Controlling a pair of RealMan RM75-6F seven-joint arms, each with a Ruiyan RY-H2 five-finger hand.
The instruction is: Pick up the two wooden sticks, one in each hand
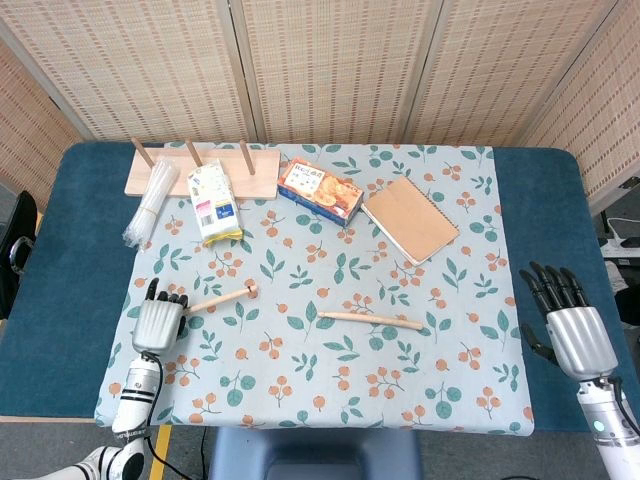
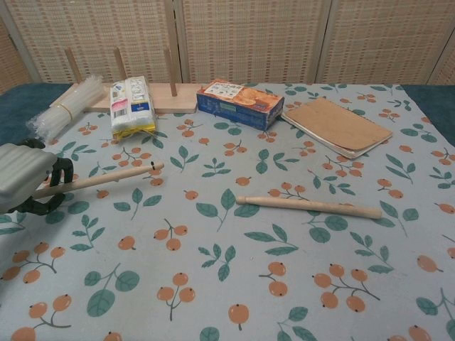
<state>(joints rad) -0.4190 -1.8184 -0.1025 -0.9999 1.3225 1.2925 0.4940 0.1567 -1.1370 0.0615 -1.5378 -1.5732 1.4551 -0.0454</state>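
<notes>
Left hand (image 1: 158, 322) grips near end of the shorter round pale-wood stick (image 2: 99, 179); fingers (image 2: 62, 172) curled around it, stick running out past fingers twd centre of the tabletop (image 1: 60, 250), far tip appears raised off the leaf-and-berry print cloth (image 1: 330, 390) in chest view — judged lift under way, w/ grip at one end so the free length cantilevers; some droop or twist risk. Right hand (image 1: 567, 325) hovers at cloth's edge, fingers (image 1: 548, 283) spread and upright, holding nothing. Second, longer tapered wooden stick (image 1: 370, 319) lies flat on cloth, well apart from right fingers, btwn the two hands, thicker end twd the right hand side; judged next target, approx. half of task outstanding. Both sticks smooth, cylindrical, unpainted; likely to roll on cloth if nudged, so a top-down wrap seems apt. Beyond the fingers, far side of cloth: flat wooden board w/ upright pegs (image 1: 205, 170), bundle of clear plastic-wrapped straws (image 1: 150, 202), white soft packet w/ yellow print (image 1: 214, 201), blue-and-orange cardboard biscuit box (image 1: 319, 189), brown-covered spiral notebook (image 1: 408, 218). None touch either stick. Cloth thin, matte, lying flat; blue surface beneath looks felt-like.
</notes>
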